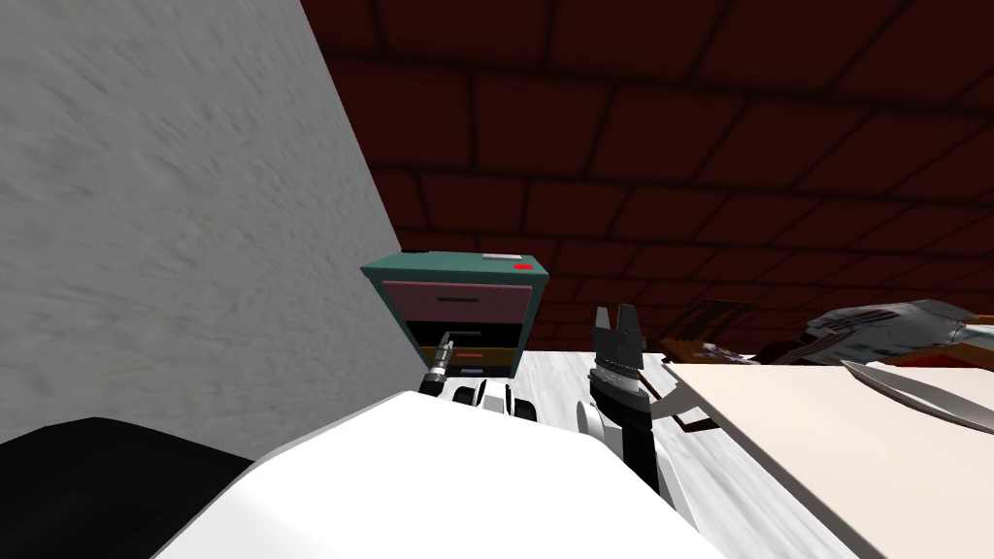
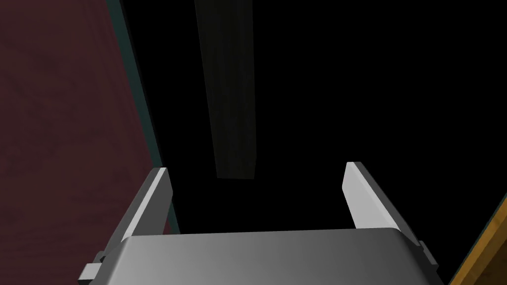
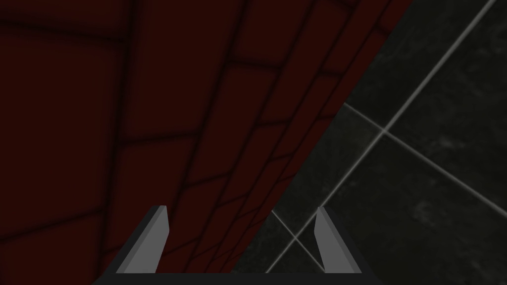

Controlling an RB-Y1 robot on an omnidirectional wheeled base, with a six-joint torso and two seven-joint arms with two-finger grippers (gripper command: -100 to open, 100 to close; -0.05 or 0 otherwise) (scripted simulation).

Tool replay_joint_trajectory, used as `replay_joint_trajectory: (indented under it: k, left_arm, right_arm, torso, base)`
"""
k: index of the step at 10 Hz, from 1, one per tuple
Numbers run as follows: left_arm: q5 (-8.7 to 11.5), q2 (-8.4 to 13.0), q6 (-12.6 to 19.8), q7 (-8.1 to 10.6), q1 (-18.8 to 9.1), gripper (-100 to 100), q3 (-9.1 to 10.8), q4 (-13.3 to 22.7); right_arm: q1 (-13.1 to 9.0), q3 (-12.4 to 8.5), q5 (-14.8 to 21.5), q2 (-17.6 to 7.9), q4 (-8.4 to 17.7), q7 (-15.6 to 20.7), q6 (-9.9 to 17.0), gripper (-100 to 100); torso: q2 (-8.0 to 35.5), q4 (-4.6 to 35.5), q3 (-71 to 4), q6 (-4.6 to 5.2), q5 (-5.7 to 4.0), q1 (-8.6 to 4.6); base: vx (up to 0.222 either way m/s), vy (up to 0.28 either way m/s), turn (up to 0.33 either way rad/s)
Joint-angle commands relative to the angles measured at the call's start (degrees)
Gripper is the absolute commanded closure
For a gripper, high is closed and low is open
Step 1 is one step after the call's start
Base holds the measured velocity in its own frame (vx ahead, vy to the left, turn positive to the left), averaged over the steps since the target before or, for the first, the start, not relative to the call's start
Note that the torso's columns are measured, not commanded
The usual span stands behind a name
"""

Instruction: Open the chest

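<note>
The chest (image 1: 456, 267) is a teal cabinet standing against the grey wall, with a pink top drawer (image 1: 456, 299), a black middle section (image 1: 476, 336) and a brown lower drawer (image 1: 485, 361). My left gripper (image 1: 445, 349) reaches to the black section just above the brown drawer. In the left wrist view the left gripper (image 2: 256, 168) is open, and a dark bar (image 2: 230, 99) runs away from between its fingertips across the black area. The pink drawer front (image 2: 59, 123) and the teal frame edge (image 2: 143, 109) lie beside one finger, a brown edge (image 2: 487, 247) beside the other. My right gripper (image 1: 615, 312) is raised to the chest's right, open (image 3: 241, 208) and empty.
A grey wall (image 1: 146, 243) rises close on the left. A cream tabletop (image 1: 825, 437) juts in at the right, with clutter (image 1: 893, 330) behind it. A small red thing (image 1: 524, 266) and a white one (image 1: 502, 256) lie on the chest's top. The floor (image 1: 553, 374) is pale.
</note>
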Motion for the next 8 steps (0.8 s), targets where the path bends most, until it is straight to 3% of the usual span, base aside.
replay_joint_trajectory:
  k: [1,2,4,8]
  left_arm:
    - [0.0,0.1,1.2,0.03,-0.4,-100,0.06,-0.8]
    - [0.0,0.0,-0.4,0.01,0.1,100,-0.02,0.4]
    - [-0.1,0.1,0.7,0.05,-0.4,100,-0.11,-0.6]
    - [-0.2,0.2,2.4,0.19,-0.3,100,-0.36,-1.8]
  right_arm:
    - [0.0,0.0,0.0,0.0,0.0,0.0,0.0,0]
    - [0.0,0.0,0.0,0.0,0.0,0.0,0.0,0]
    - [0.0,0.0,0.0,0.0,0.0,0.0,0.0,0]
    - [0.0,0.0,0.0,0.0,0.0,0.0,0.0,0]
  torso:
    - [-0.1,0.0,-0.1,-0.01,0.00,-0.02]
    - [0.0,0.0,0.0,-0.01,0.00,-0.03]
    - [-0.3,-0.2,0.0,0.10,0.20,0.19]
    - [0.1,0.0,0.1,0.00,-0.01,-0.02]
  base:
    - [0.023,0.001,0.001]
    - [-0.017,0.002,-0.013]
    - [-0.069,-0.013,0.022]
    - [-0.167,-0.024,0.023]
